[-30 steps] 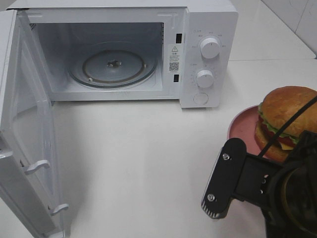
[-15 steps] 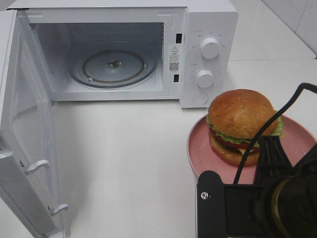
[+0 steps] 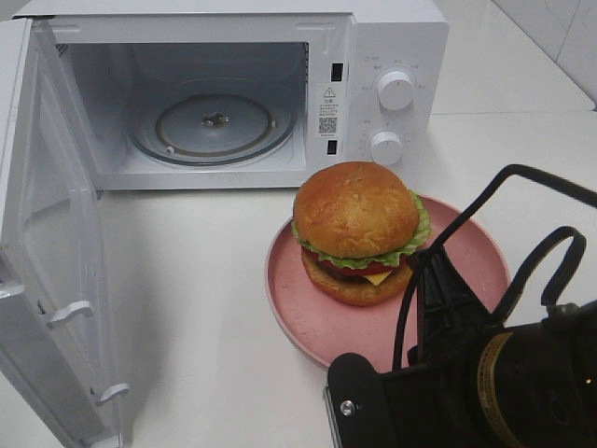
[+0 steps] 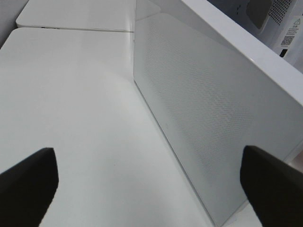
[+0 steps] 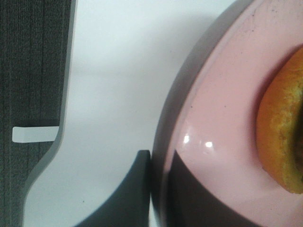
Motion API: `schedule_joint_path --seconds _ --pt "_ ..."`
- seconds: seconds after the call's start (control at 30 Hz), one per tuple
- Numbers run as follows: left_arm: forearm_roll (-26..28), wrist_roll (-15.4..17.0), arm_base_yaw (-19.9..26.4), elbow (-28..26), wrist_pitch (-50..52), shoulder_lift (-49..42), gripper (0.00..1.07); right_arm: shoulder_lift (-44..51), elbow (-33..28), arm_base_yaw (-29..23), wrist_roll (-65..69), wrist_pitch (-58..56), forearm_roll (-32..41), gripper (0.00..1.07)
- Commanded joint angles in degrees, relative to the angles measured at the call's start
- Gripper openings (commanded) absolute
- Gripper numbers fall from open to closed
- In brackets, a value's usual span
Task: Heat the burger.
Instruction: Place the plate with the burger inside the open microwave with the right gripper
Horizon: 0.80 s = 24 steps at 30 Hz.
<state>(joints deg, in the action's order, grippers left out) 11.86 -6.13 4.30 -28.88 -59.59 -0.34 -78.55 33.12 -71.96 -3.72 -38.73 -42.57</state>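
Observation:
The burger (image 3: 354,229), with a glossy brown bun, lettuce, tomato and cheese, sits on a round pink plate (image 3: 298,308) in front of the open microwave (image 3: 392,37). My right gripper (image 3: 437,285) is shut on the plate's near right rim. In the right wrist view its dark fingers (image 5: 135,189) pinch the rim of the plate (image 5: 222,109), with the burger's bun (image 5: 281,137) at the picture's edge. My left gripper (image 4: 150,189) stands wide open with nothing in it, beside the outer face of the microwave door (image 4: 203,109). It is out of the high view.
The microwave door (image 3: 47,233) hangs fully open to the left. A glass turntable (image 3: 215,121) lies in the cavity. Two knobs (image 3: 395,90) are on the right panel. The white table (image 3: 196,280) spreads between the door and the plate.
My right gripper has carried the plate with the burger leftward, from the table's right edge to in front of the microwave's right side. The left gripper has not changed.

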Motion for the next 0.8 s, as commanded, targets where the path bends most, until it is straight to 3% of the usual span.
schedule_joint_path --seconds 0.03,0.53,0.8 --pt "0.11 -0.23 -0.34 0.0 0.34 -1.15 1.0 0.63 0.23 0.63 -1.15 2.81 -3.9 0.0" --pt "0.11 -0.23 -0.34 0.0 0.34 -1.15 1.0 0.63 0.23 13.81 -18.51 17.3 -2.58 0.0" --pt "0.11 -0.23 -0.34 0.0 0.34 -1.15 1.0 0.11 1.83 19.42 -35.81 20.45 7.62 0.0"
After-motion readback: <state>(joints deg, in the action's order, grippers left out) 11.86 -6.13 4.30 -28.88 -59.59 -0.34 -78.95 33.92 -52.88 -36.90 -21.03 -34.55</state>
